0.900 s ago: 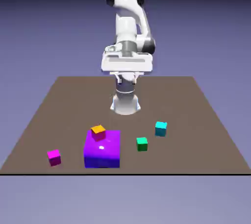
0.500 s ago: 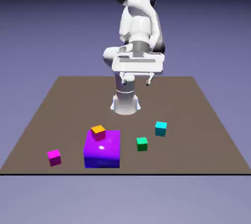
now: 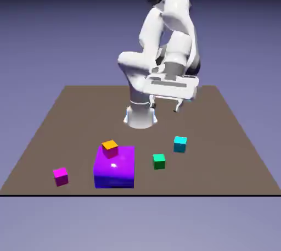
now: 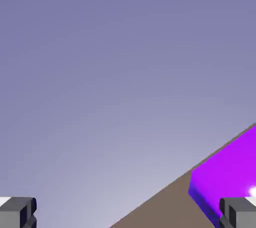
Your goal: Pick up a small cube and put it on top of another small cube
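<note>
Brown tabletop (image 3: 71,129) is carrying the green cube (image 3: 159,161) beside the purple block (image 3: 114,167); we're keeping our gripper (image 3: 164,107) wide and empty, expecting light, stiff handling, favouring opposite side faces.

The robot's arm (image 3: 151,30) was white and glossy, with rounded, thick segments. Some joints had dark grey or black caps. The hand (image 3: 171,87) was a wide white body with a grey strip along it. The finger tips (image 4: 15,213) were blocky, in grey and black.
</note>
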`<move>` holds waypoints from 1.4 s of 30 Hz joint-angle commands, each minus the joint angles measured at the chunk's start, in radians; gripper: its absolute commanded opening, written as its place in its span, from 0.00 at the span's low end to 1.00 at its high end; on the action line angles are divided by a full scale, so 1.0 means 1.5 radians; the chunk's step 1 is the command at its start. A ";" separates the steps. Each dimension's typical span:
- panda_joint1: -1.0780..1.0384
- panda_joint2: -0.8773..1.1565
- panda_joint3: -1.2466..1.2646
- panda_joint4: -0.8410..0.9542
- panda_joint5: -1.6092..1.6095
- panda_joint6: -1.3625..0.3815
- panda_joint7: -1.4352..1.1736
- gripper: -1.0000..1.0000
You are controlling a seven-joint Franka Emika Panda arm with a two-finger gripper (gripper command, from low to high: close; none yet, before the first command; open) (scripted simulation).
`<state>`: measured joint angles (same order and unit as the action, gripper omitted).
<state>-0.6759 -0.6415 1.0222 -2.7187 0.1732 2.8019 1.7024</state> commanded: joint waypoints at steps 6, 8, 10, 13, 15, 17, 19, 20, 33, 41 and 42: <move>-0.098 -0.010 0.145 0.013 0.025 -0.033 0.136 0.50; -0.130 -0.014 0.193 0.017 0.033 -0.044 0.182 0.50; -0.163 -0.017 0.242 0.022 0.041 -0.056 0.227 0.50; -0.211 -0.022 0.314 0.028 0.053 -0.072 0.295 0.50; -0.244 -0.025 0.362 0.032 0.061 -0.083 0.341 0.50; -0.276 -0.029 0.411 0.037 0.070 -0.094 0.386 0.50; -0.309 -0.032 0.459 0.041 0.078 -0.106 0.432 0.50; -0.325 -0.034 0.483 0.043 0.082 -0.111 0.455 0.50; -0.558 -0.088 0.758 0.068 0.153 -0.044 0.554 0.50; -0.499 -0.070 0.699 0.063 0.133 -0.084 0.564 0.00; -0.475 -0.062 0.675 0.061 0.125 -0.100 0.568 0.00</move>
<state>-1.3879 -0.7347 2.0346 -2.6277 0.3603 2.6528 2.5538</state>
